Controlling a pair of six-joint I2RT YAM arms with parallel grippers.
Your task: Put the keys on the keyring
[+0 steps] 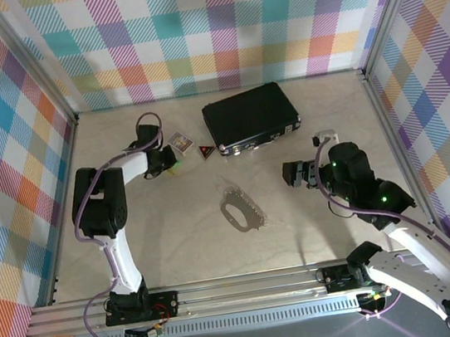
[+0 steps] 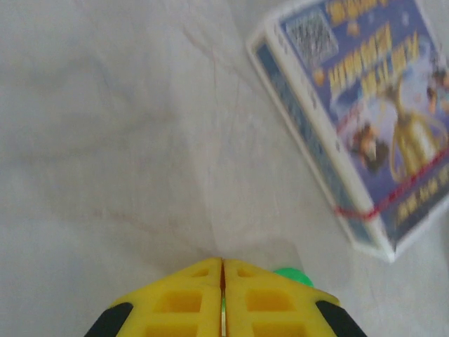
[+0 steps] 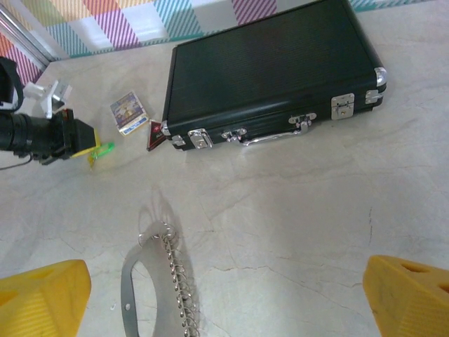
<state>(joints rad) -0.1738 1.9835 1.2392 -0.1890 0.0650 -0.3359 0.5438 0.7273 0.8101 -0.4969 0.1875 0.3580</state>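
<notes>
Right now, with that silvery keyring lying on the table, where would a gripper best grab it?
By the plain flat band of the keyring, opposite its bumpy chain strip, coming straight down from above. It lies flat on the table, so only the rim offers fingers a hold; the open right gripper hangs near it.

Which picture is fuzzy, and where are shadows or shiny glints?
Left wrist view: out of focus up close, the card box smeared, the left gripper soft-edged. Right wrist view: sharp, latches on the black case glinting, the keyring throwing a faint shadow. Top view: soft, even light, no harsh glare.
</notes>
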